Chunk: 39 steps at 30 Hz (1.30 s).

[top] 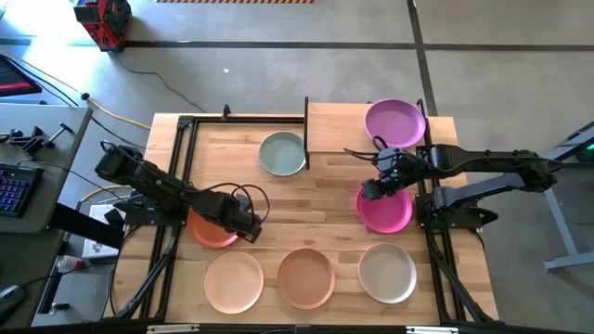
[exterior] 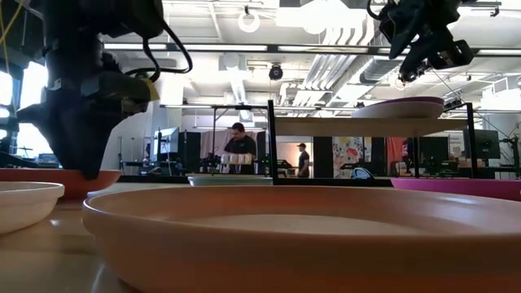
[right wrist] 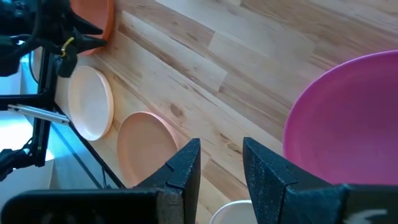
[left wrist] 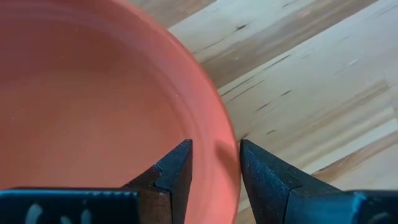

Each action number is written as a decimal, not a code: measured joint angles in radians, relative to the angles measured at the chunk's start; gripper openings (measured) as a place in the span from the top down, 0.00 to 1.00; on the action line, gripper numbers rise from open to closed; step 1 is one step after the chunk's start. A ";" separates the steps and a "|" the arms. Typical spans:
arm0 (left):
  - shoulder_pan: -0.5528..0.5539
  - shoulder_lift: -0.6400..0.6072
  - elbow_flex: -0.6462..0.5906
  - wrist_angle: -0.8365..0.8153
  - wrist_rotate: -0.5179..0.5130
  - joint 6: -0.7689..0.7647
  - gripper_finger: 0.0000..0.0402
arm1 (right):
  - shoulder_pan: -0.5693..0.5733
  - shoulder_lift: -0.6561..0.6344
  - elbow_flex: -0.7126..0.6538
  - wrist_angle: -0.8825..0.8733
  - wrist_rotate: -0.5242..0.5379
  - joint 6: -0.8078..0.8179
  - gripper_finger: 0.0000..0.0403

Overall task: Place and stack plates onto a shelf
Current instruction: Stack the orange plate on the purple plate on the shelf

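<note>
A rust orange plate (top: pixel 206 234) (left wrist: pixel 93 106) lies flat on the table's left part. My left gripper (top: pixel 249 230) (left wrist: pixel 216 171) points down at its right rim and is open, one finger inside the rim and one outside. My right gripper (top: pixel 371 190) (right wrist: pixel 221 168) hangs open and holds nothing above the table, beside the magenta plate (top: pixel 388 213) (right wrist: pixel 348 118). A purple plate (top: pixel 394 121) (exterior: pixel 399 107) rests on the shelf (top: pixel 334 125) at the far right. A pale blue-green plate (top: pixel 281 154) lies on the table next to the shelf.
Three pale plates lie along the near edge: cream (top: pixel 234 281), peach (top: pixel 306 276) and beige-grey (top: pixel 387 272). Black frame rails (top: pixel 176 167) run along the table's left and right sides. Bare wood (top: pixel 316 209) shows in the table's middle. People stand in the room beyond.
</note>
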 joint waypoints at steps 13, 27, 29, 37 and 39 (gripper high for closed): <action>0.000 0.001 -0.044 0.024 0.024 -0.022 0.74 | 0.000 0.000 0.000 0.017 0.001 0.000 0.75; 0.000 -0.001 0.009 0.015 0.015 0.244 0.99 | 0.000 0.000 0.000 0.017 0.014 -0.010 0.75; 0.000 0.000 0.032 0.003 0.016 0.326 0.99 | 0.000 0.000 0.000 0.017 0.013 -0.037 0.75; -0.016 0.000 0.175 -0.181 0.007 0.629 1.00 | 0.000 0.002 0.000 0.018 0.013 -0.113 0.75; -0.023 0.001 0.216 -0.229 -0.012 0.708 1.00 | 0.000 0.002 0.000 0.020 0.013 -0.113 0.75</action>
